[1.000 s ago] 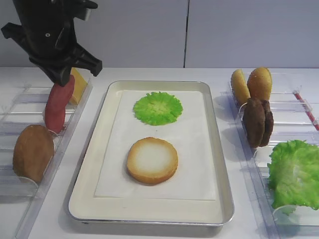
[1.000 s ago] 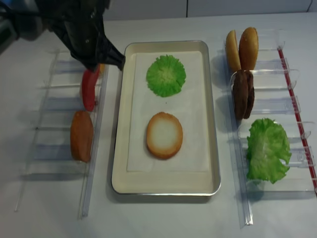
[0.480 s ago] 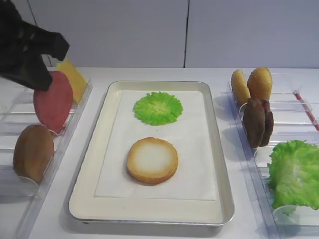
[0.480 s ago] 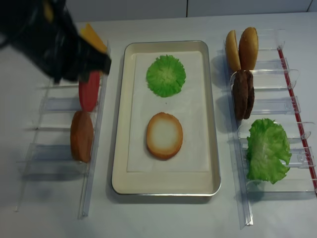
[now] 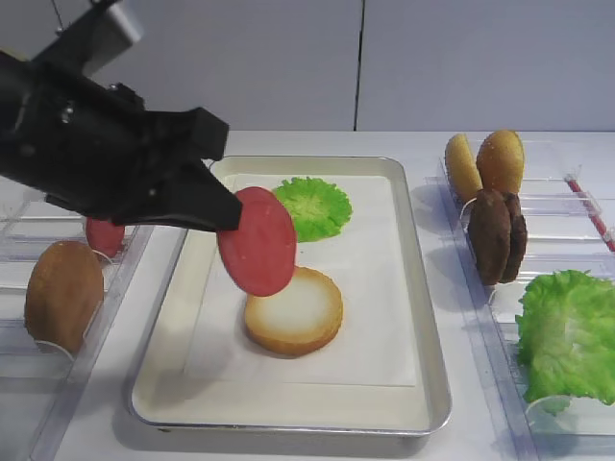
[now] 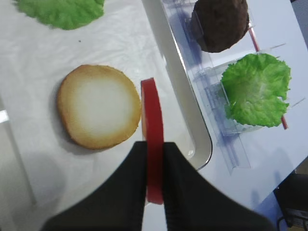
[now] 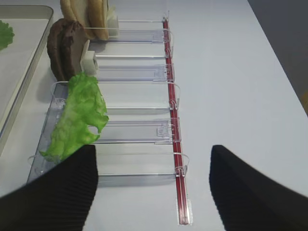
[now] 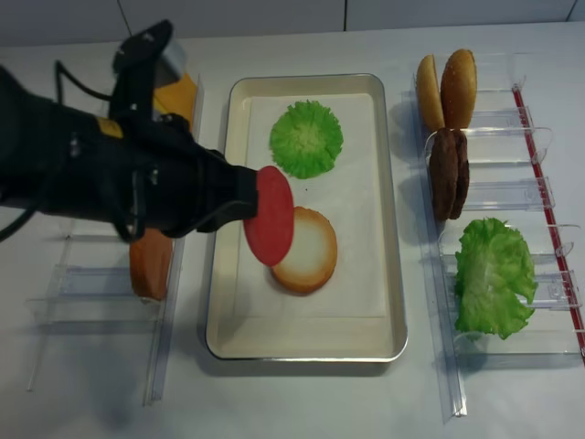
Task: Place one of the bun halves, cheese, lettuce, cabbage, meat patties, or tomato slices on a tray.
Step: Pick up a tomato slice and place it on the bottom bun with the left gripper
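From the front high view, my left end effector (image 5: 229,213) is clamped on a tomato slice (image 5: 257,241), held on edge above the tray (image 5: 423,317). Just below and to the right of it a bun half (image 5: 294,310) lies pale face up on the paper liner; beyond it sits the green cabbage leaf (image 5: 309,206). A second tomato slice (image 5: 104,235) stands in the rack behind the arm.

In the right wrist view, I see my right end effector (image 7: 151,190) spread wide with nothing between its fingers, hovering over the white surface (image 7: 240,77). Ahead and to the left sit the lettuce (image 7: 79,118) and the meat patties (image 7: 67,41).

In the left wrist view, the fingers (image 6: 130,192) pinch the red slice's lower edge; the bun half lies just left of it.

In the overhead view, the slice overlaps the bun's left edge, and the cheese (image 8: 175,94) lies behind the arm.
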{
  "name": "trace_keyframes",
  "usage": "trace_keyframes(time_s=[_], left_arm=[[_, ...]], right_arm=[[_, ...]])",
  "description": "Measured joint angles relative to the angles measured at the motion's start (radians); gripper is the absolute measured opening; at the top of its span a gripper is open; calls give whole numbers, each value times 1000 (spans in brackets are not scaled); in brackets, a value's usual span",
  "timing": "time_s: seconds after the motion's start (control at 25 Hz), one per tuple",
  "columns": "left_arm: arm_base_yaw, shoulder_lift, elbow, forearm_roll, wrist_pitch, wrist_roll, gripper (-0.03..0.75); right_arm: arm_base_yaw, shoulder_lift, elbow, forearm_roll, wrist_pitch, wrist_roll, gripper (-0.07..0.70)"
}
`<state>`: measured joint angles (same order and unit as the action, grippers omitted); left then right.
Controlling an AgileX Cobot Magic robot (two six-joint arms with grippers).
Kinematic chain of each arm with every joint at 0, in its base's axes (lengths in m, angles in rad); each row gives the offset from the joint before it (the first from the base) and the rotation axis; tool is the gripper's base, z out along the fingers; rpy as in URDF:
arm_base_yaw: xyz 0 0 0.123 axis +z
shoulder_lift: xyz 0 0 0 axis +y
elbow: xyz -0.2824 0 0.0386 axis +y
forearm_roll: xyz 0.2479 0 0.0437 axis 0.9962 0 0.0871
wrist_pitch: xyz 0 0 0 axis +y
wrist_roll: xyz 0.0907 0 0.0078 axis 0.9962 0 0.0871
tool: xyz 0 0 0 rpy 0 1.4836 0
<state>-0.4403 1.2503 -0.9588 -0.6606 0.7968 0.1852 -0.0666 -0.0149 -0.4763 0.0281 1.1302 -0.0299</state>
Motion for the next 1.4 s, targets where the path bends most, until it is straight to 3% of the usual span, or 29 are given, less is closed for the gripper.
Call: trace_keyframes(time_s=[0.12,0.48,1.4], left_arm=[[0,94,0,-113,-12,125,68],[71,245,0,-342,34,359,68],[126,389,9,-467,52,466,68]], right_arm=[[0,0,0,0,0,0,529],[0,0,0,0,0,0,529],[0,0,0,0,2,0,529]])
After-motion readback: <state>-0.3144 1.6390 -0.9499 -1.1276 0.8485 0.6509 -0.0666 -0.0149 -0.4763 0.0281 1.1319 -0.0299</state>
